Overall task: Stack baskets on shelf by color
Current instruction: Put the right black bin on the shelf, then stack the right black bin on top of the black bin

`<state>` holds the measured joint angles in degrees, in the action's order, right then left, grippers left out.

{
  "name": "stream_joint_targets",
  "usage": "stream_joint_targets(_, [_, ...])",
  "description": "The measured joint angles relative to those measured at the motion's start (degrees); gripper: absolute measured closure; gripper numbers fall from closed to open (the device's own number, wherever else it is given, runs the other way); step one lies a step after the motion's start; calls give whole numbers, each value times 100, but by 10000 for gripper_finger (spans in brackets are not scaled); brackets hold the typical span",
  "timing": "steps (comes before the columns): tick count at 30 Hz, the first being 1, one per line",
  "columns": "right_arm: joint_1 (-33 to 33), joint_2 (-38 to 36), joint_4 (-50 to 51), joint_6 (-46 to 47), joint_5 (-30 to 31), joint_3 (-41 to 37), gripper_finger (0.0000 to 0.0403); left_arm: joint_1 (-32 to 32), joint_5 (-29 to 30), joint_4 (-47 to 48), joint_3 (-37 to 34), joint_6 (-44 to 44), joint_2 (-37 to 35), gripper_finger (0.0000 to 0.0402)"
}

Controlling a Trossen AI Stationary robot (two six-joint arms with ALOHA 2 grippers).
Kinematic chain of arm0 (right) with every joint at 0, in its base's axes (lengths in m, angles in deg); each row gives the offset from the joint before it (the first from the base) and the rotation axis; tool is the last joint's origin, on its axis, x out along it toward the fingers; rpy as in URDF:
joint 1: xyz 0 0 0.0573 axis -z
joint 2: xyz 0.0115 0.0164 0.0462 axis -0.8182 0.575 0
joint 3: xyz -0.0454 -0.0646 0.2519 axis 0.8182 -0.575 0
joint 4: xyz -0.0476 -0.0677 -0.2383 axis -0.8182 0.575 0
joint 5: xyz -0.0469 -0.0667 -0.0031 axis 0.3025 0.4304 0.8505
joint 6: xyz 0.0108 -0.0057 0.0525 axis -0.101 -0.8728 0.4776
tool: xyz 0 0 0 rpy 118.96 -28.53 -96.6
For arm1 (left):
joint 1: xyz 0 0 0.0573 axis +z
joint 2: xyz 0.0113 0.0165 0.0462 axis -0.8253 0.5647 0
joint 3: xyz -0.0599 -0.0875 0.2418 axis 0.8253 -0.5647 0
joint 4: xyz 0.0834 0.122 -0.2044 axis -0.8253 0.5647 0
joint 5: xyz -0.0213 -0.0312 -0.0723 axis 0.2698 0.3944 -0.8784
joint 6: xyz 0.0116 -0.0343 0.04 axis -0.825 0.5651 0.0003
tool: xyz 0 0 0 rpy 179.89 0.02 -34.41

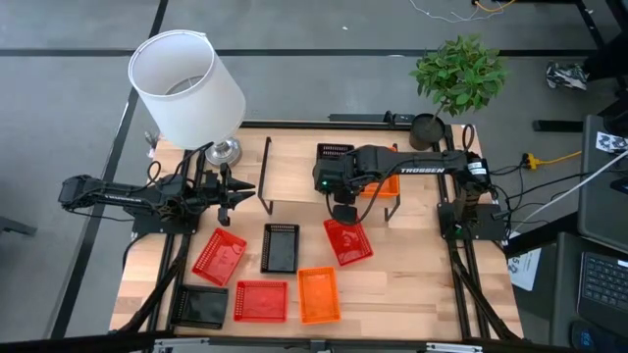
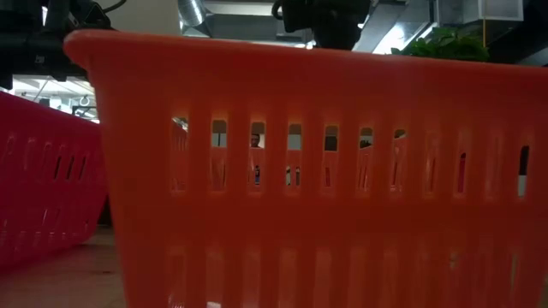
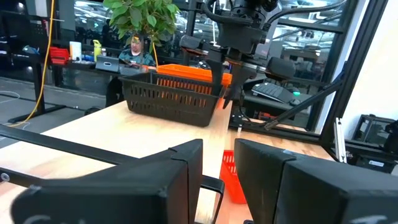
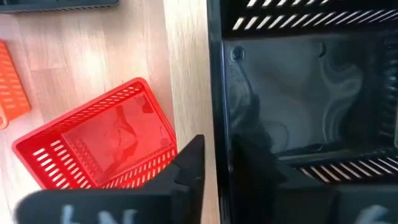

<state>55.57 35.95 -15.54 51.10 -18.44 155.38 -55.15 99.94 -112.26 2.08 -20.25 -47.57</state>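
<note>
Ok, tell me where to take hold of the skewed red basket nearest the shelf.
I'd pinch its short wall nearest the right tool, coming straight down astride that wall. The red basket lies open side up, so its thin rim is free; turn the wrist to match its skew.

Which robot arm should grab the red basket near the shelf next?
Probably the right. Its claw hangs at the shelf edge, just above that red basket. The left claw waits farther off, by the lamp.

Grey floor point(image 1: 324, 39), white lampshade point(image 1: 186, 86), potted plant point(image 1: 458, 74), wooden table point(image 1: 412, 284)
</note>
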Motion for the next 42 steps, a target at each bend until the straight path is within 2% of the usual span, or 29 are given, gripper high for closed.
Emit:
stream_joint_targets(5, [0,0,-2,6,2,0,285,-1,1,1,0,0,-1,317])
stream_joint_targets(11, [0,-48,63,24,132,123,275,-2,0,0,0,0,0,317])
stream_joint_targets(15, [2,-57,295,85,327,600,274,-2,0,7,0,0,-2,317])
stream_joint_targets(21, [-185,-70,792,329,-259,1677,274,-2,0,15,0,-2,0,317])
stream_joint_targets(24, [-420,-74,1136,424,-269,2182,274,0,0,11,0,-2,0,317])
stream_joint_targets(29, [-1001,-74,1598,890,299,2711,274,0,-117,7,0,261,0,317])
stream_joint_targets(32, [-1493,-91,1658,1376,654,2691,274,-31,-800,249,9,748,-2,317])
stream_joint_targets(35, [-2023,-161,1677,1748,966,2533,274,-197,-788,885,41,1083,25,317])
stream_joint_targets(37, [-2368,-195,1680,2116,1420,2359,274,-350,-644,1443,261,1093,57,318])
stream_joint_targets(42, [-2952,-197,1679,3111,2258,1871,274,-887,-320,3128,1438,1021,218,318])
